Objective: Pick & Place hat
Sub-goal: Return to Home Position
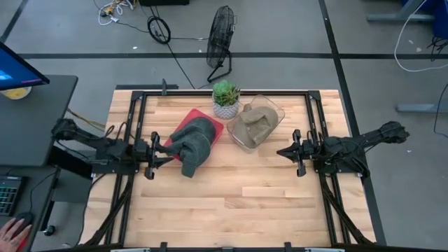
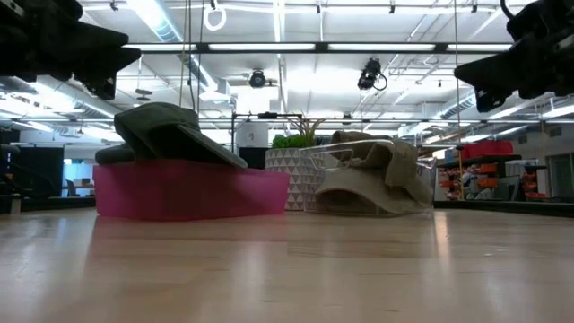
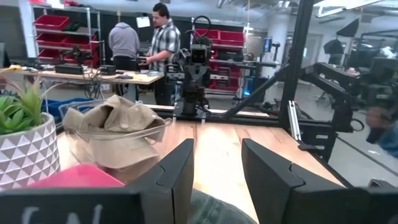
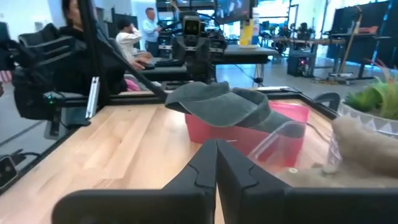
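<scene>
- The left gripper (image 1: 162, 149) hovers over the bench (image 1: 231, 199), fingers spread and empty, just beside the grey caps (image 1: 196, 143).
- These grey caps lie piled on the pink bin (image 1: 184, 124). I judge them light, soft cloth with a stiffer brim, so the brim edge is best to pinch.
- Right of the plant (image 1: 225, 94), the brown caps (image 1: 253, 124) lie crumpled inside the transparent bin (image 1: 275, 109).
- The right gripper (image 1: 285, 150) hangs near that bin, fingers pressed together, holding nothing.

tan caps (image 1: 253, 126) fill a clear bin (image 1: 278, 110). a dark grey-green cap (image 1: 196, 143) lies on a pink bin (image 1: 183, 126). the plant (image 1: 225, 91) is green, its pot (image 3: 25, 155) white with a grey triangle pattern. the table (image 1: 238, 196) is pale wood, with a black frame (image 1: 182, 92).
</scene>
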`<state>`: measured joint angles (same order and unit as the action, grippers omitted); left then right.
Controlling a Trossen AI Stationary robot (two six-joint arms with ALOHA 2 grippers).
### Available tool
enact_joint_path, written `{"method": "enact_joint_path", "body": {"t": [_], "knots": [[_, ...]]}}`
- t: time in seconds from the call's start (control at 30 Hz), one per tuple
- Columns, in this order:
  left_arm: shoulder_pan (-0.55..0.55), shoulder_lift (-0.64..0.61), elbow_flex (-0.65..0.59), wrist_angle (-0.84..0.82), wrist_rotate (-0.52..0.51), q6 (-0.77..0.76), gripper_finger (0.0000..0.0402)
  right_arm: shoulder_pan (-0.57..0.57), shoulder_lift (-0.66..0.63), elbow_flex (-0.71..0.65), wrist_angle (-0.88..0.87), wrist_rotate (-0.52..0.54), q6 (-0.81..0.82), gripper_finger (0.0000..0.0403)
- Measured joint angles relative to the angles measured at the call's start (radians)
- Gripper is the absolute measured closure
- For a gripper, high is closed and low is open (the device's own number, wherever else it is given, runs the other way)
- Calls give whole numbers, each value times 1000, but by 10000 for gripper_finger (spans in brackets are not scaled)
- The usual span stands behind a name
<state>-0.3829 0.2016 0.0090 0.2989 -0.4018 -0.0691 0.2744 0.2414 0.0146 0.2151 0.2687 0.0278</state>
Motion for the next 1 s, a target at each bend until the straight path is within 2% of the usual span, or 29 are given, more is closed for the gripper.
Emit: {"method": "enact_joint_path", "body": {"t": [0.27,0.57,0.8,1.0], "knots": [[55,1,-1,-54,198,28,264,-17,4,1,-66,10,-29,395],[55,1,-1,-148,194,48,264,-17,4,1,-95,10,-5,395],[55,1,-1,-149,193,48,264,-17,5,1,-173,10,-2,392],[55,1,-2,-148,193,48,264,-17,8,2,-167,8,-3,392]]}}
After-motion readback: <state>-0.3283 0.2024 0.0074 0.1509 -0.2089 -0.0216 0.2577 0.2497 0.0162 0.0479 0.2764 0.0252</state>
